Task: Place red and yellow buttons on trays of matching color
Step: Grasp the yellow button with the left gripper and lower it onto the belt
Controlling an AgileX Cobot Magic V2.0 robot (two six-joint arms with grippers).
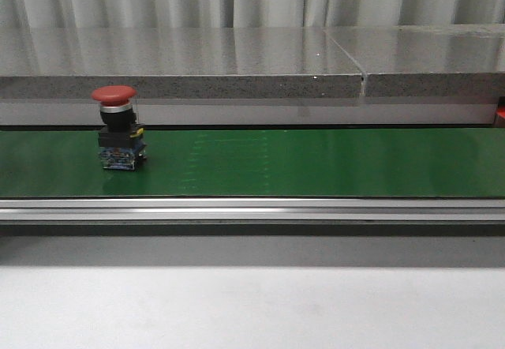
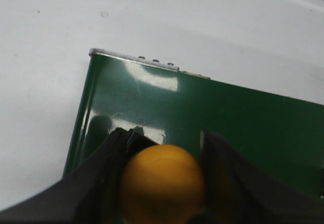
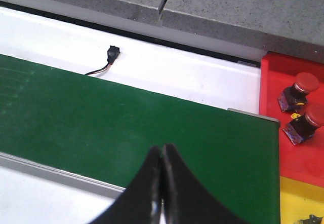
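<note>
Two of our grippers: the left [image 2: 163,181] clamps a yellow button [image 2: 162,183] above green belt [image 2: 253,122], the right [image 3: 162,183] pinched empty near the red tray [image 3: 291,82].

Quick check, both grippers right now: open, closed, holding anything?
Left gripper: closed on the yellow button.
Right gripper: closed, holding nothing.

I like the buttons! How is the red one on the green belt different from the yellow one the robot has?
The red button has a red cap; the yellow button has a yellow cap. The red button stands alone and upright on the green belt, with nothing touching it, while the yellow button sits between the fingers of the left end effector above the belt's end. The red button's black and blue base shows; the yellow button's base is hidden. Both have rounded caps.
</note>
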